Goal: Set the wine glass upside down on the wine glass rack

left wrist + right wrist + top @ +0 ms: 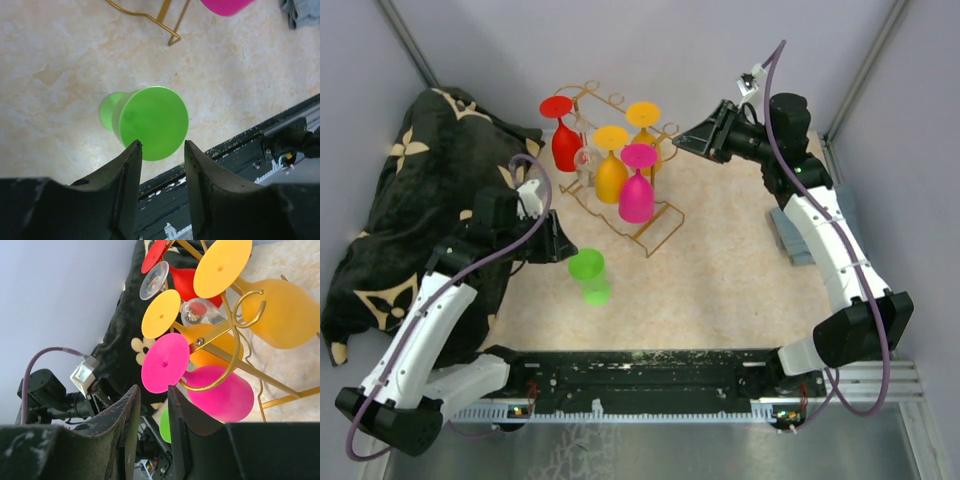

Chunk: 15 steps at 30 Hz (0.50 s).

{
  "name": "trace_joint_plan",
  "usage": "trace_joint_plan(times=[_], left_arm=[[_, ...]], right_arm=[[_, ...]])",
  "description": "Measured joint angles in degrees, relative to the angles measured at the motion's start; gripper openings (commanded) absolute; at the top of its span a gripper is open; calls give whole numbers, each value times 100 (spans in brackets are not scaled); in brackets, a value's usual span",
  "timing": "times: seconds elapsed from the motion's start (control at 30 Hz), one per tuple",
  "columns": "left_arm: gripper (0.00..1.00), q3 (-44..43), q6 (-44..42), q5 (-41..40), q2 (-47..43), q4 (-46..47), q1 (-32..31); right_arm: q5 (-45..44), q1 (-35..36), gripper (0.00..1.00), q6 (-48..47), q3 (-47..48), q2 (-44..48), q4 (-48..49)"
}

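one clear glass (199, 311), faint in rack (220, 331)

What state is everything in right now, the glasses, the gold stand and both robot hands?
wine glass rack: standing upright.
green wine glass: on the table, standing upright, unheld.
red glass: upside down on rack.
front yellow glass: upside down on rack.
back yellow glass: upside down on rack.
pink glass: upside down on rack.
clear glass: upside down on rack.
left hand: open, near the green glass's rim.
right hand: slightly open, empty.
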State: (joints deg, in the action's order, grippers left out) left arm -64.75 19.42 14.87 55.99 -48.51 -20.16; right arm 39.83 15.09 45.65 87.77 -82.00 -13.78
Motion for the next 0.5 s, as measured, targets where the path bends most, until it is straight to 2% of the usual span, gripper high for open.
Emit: trace_joint_plan(times=[0.17, 0.33, 0.5], left_arm=[[44, -55, -46, -227, 166, -96, -761], [45, -280, -103, -859, 520, -208, -1773], [47, -308, -101, -1515, 820, -345, -2498]], right_arm=[[-11, -24, 29, -2, -2, 24, 20], [-13, -48, 29, -2, -4, 26, 50], [-22, -96, 29, -4, -81, 52, 66]])
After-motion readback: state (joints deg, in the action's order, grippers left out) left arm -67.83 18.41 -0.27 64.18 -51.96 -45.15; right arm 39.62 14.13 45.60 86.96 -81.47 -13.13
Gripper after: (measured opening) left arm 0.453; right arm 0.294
